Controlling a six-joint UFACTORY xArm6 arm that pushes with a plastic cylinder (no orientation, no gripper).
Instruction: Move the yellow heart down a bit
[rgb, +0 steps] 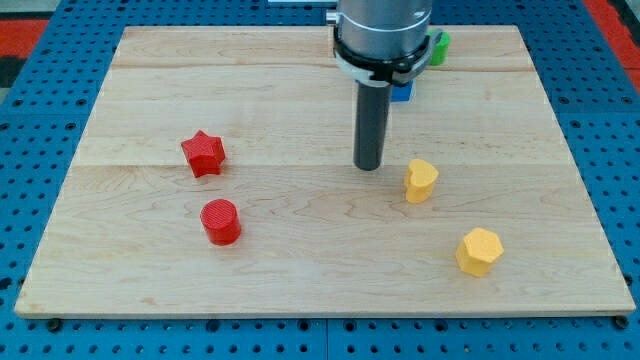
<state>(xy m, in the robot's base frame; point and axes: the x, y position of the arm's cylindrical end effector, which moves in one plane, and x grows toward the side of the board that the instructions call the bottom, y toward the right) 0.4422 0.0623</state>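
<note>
The yellow heart (421, 181) lies on the wooden board (300, 260), right of centre. My tip (369, 165) rests on the board just to the left of the heart and slightly above it in the view, with a small gap between them. A yellow hexagon (479, 251) lies lower right of the heart.
A red star (204, 153) and a red cylinder (221, 222) sit on the board's left half. A blue block (402, 92) and a green block (437, 47) are partly hidden behind the arm near the view's top. Blue pegboard surrounds the board.
</note>
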